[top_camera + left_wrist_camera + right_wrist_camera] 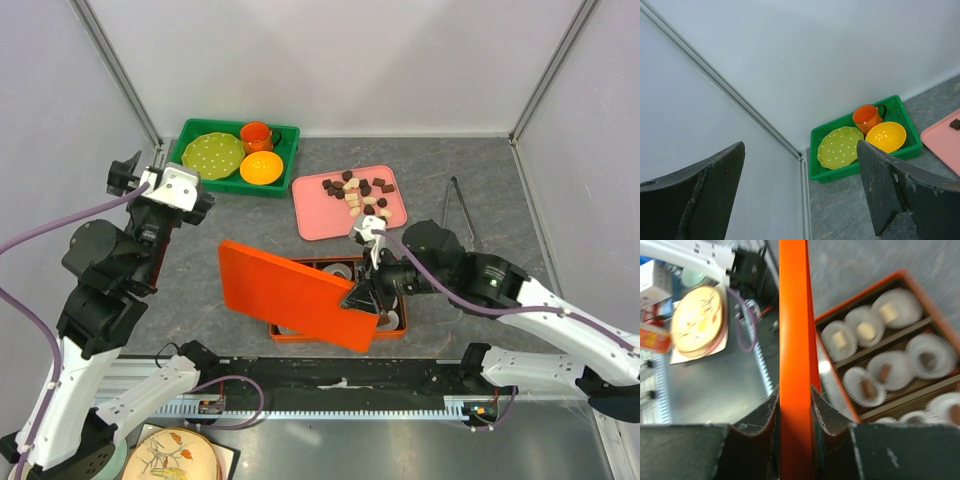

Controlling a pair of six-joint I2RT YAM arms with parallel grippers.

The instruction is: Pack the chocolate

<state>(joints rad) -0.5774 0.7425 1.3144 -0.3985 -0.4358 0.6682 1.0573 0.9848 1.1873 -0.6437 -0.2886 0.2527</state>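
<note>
Chocolate (356, 193) lies on the pink tray (310, 215), far right; the right end effector (362, 297) clamps the orange lid (290, 290) over the box (325, 262). Left wrist: left end effector (801, 145) gaping, empty. Right wrist: blurred, seemingly more chocolate in paper cups (867, 385)

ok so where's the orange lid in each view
top external: orange lid mid-table, tilted over the orange box, right claw on its right edge
left wrist: not in it
right wrist: the lid runs vertically down the middle, pinched by the claw
shared landmark: the orange box with paper cups, beside the lid in both
</note>
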